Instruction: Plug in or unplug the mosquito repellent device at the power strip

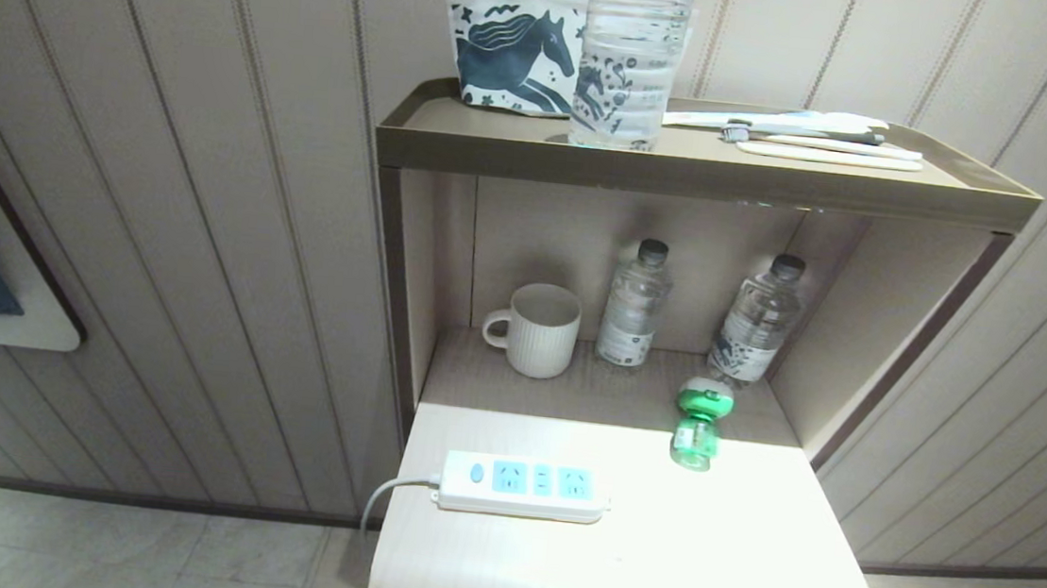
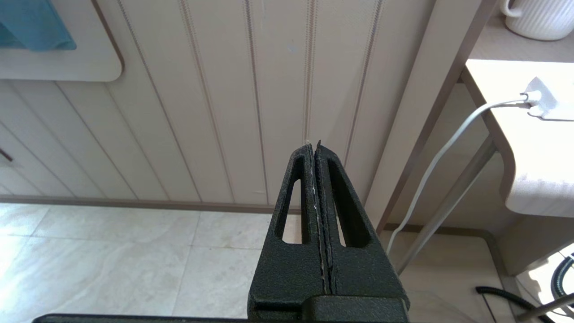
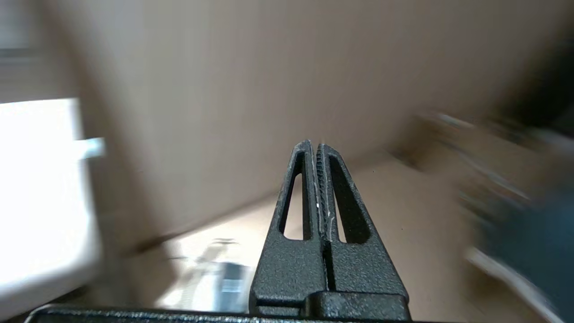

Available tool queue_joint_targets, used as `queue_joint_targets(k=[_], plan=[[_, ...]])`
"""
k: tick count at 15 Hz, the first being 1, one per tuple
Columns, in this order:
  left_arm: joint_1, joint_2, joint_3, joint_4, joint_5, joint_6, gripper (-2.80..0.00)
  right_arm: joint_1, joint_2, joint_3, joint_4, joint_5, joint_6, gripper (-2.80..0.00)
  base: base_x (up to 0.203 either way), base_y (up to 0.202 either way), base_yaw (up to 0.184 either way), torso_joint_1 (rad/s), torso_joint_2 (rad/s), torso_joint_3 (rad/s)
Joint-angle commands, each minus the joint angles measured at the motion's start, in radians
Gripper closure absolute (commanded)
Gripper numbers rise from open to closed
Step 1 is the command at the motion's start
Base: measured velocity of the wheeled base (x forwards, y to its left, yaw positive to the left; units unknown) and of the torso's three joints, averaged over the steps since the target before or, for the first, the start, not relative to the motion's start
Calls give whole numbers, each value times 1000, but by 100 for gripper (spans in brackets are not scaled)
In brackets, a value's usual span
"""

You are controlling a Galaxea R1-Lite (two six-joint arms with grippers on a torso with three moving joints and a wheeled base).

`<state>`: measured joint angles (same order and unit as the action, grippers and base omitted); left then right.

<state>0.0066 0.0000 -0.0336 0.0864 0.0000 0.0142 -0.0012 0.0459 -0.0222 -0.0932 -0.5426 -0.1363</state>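
In the head view the mosquito repellent device (image 1: 699, 423) stands free at the back of the pale surface (image 1: 700, 556), near the edge of the lower shelf, well apart from the power strip (image 1: 521, 487), whose three blue sockets sit empty; neither arm shows here. The likely trouble, as I judge it, is tipping: the device is small and top-heavy, and a clumsy approach could knock it over or push it back into the water bottle (image 1: 755, 331) close behind it. A second bottle (image 1: 633, 306) and a mug (image 1: 535, 329) crowd the same shelf, and the upper shelf (image 1: 705, 163) overhangs, leaving less room to reach in from above. The strip lies loose, so pressing a plug in could slide it. In the left wrist view the left gripper (image 2: 314, 146) hangs beside the furniture, fingers pressed together, with the white cord (image 2: 441, 154) trailing down nearby. In the right wrist view the right gripper (image 3: 314, 144) also has its fingers pressed together, holding nothing; the surroundings are too blurred to name.
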Motion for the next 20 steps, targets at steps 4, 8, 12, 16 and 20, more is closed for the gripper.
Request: queue_joint_targets(k=[4, 8, 12, 16, 20], plan=[[1, 0, 1, -2, -9, 4, 0, 7, -43, 1, 145, 548, 37, 0, 0, 0, 0, 0, 0, 0], [0, 0, 4, -5, -11, 21, 0, 9, -42, 4, 148, 549, 99, 0, 0, 0, 0, 0, 0, 0], [-2, 2, 4, -5, 0, -13, 0, 9, -41, 12, 136, 533, 152, 0, 0, 0, 0, 0, 0, 0], [-2, 2, 4, -5, 0, -14, 0, 9, -41, 12, 136, 533, 150, 0, 0, 0, 0, 0, 0, 0], [-2, 2, 4, -5, 0, -11, 0, 10, -43, 10, 135, 532, 149, 0, 0, 0, 0, 0, 0, 0]])
